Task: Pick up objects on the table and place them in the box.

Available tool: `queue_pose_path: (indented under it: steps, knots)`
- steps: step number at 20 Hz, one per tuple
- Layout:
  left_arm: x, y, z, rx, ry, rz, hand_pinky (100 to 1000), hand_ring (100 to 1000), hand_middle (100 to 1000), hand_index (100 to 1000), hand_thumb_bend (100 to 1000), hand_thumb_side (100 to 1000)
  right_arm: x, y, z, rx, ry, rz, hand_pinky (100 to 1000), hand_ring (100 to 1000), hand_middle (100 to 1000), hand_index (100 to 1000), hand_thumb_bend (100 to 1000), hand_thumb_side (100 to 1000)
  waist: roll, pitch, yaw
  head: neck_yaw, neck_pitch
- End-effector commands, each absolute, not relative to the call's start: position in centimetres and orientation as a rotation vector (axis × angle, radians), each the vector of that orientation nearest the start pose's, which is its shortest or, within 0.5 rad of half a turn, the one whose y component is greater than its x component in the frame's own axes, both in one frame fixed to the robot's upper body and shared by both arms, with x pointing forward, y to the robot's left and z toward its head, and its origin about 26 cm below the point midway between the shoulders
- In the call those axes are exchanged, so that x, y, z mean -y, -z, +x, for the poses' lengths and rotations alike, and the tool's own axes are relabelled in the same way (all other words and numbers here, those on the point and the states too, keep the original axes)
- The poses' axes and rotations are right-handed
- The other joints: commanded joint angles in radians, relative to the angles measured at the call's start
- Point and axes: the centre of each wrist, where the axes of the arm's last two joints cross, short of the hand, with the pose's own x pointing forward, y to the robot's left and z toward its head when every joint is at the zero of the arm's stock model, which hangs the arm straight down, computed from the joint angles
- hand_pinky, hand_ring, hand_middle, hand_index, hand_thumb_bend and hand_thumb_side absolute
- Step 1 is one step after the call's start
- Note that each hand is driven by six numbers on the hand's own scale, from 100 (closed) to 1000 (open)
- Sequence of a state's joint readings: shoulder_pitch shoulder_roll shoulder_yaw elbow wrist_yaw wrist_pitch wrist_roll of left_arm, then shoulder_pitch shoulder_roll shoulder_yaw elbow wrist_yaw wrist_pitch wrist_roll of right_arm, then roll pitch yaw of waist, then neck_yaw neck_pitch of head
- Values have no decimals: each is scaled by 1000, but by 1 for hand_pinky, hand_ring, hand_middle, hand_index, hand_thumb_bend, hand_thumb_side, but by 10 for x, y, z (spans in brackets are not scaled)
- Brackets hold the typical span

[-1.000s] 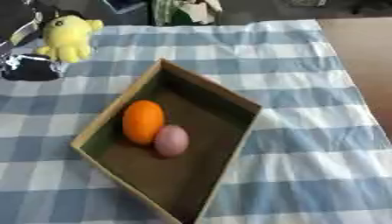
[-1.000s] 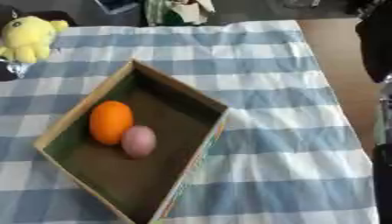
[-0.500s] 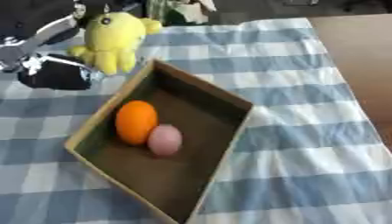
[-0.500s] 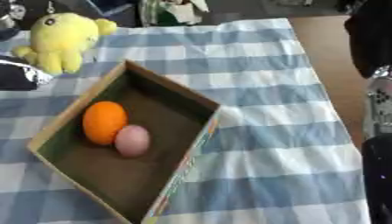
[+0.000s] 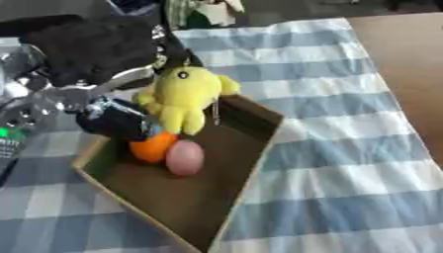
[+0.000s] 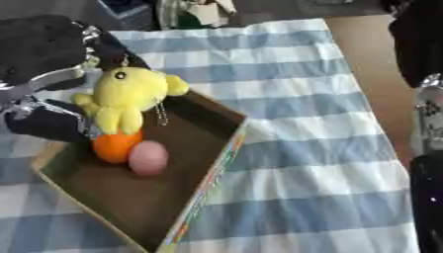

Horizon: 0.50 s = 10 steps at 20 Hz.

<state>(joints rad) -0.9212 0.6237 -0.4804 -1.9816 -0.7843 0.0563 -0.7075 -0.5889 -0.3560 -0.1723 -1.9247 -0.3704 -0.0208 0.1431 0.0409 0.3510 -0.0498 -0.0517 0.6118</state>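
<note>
The left hand (image 5: 108,116) comes in from the table's left edge. It is black and silver, and its fingers are closed on the yellow toy (image 5: 183,98). It holds the toy up in the air, over the far left corner of the box (image 5: 251,163). The toy hangs with its legs down, just above the orange ball (image 5: 152,147). I think the hand holds it high so it can get over the box wall and not bump it.

The box is brown and open at the top. It sits askew on the blue and white cloth (image 5: 346,148), with cloth on both sides. Its open top lets things drop in from above.

Inside the box, the orange ball lies by the left wall. A pink ball (image 5: 184,157) lies just beside it, touching or almost touching. They are already in, so their part of the job looks done. The near part of the box floor is bare, so there is room for the toy.

The toy is not in the box yet. I think the hand needs to go lower and then let go.

At the table's right edge, in the right eye view, part of the right arm (image 6: 425,123) shows. I cannot see its hand.
</note>
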Motion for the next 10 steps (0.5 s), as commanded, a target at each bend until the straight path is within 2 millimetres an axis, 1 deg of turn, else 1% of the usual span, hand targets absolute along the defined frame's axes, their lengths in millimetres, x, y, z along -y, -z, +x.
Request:
queue_pose_path:
  steps: [1, 7, 10]
  knots:
    - [-142, -320, 297, -2018, -2450, -1200, 351, 581, 493, 572, 100, 255, 283, -297, 319, 2547, -322, 220, 822, 635, 493, 760, 100, 667, -2, -22, -3, 6, -1]
    - [-136, -302, 308, -1899, -2600, -1146, 371, 598, 512, 603, 100, 246, 283, -296, 319, 2543, -322, 216, 823, 635, 492, 760, 100, 667, 0, -19, -5, 11, -4]
    - [-134, -297, 312, -1845, -2663, -1129, 397, 625, 544, 655, 100, 245, 283, -296, 319, 2542, -320, 215, 823, 635, 492, 760, 100, 669, -1, -19, -5, 12, -6]
